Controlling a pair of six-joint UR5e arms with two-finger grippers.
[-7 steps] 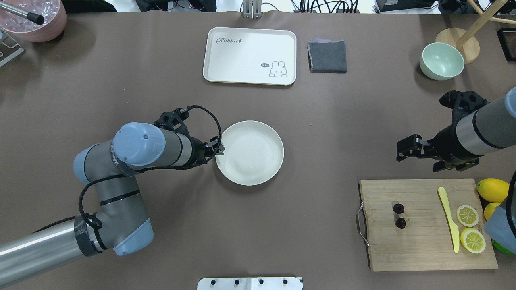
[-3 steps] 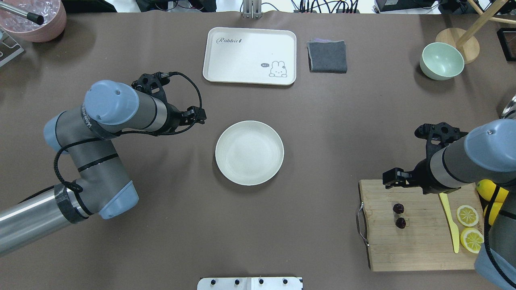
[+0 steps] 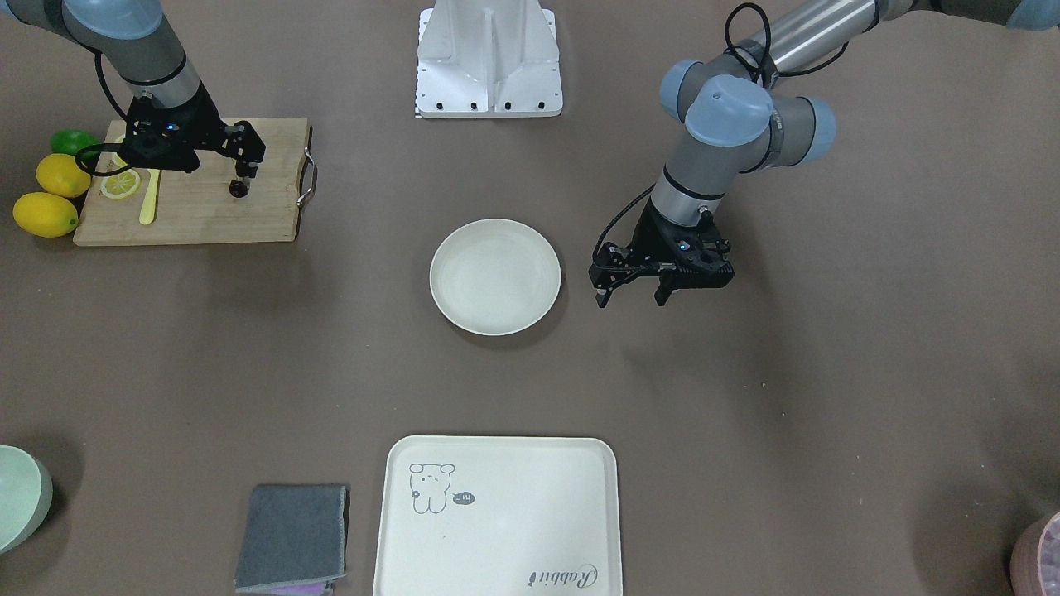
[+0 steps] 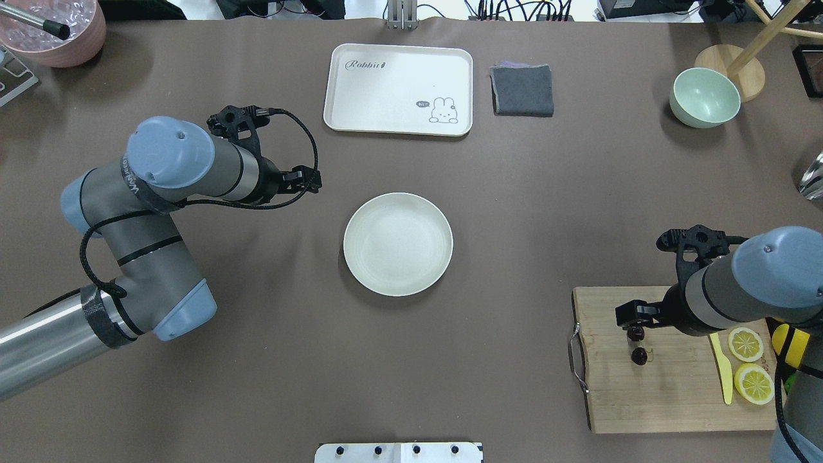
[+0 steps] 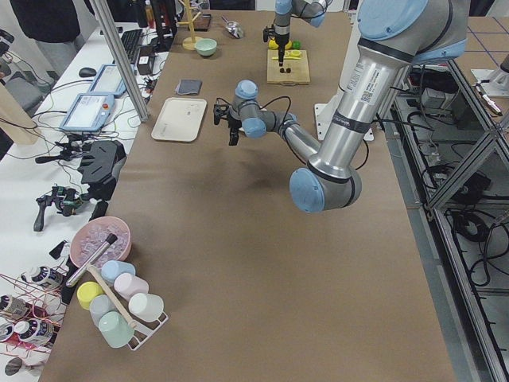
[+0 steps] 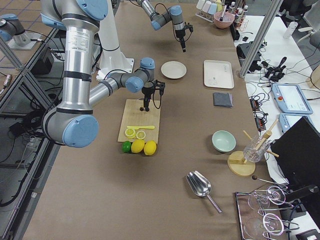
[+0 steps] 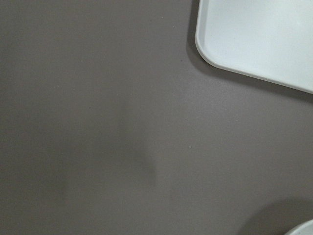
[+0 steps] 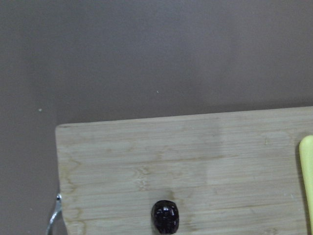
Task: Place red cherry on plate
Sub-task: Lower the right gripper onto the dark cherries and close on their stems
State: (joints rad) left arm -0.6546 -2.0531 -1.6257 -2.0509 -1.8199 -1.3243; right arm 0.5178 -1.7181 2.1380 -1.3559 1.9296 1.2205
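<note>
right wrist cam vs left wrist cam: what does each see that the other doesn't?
Right wrist only: the wooden cutting board with one red cherry on it, the board's metal handle, and the edge of a yellow knife. Left wrist only: a cream tray corner and a sliver of the plate. Both: the brown table cover.

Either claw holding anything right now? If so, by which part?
Nothing is held. The left claw is open and empty over the table; the right claw hangs above the red cherry, which lies ungrasped on the cutting board.
</note>
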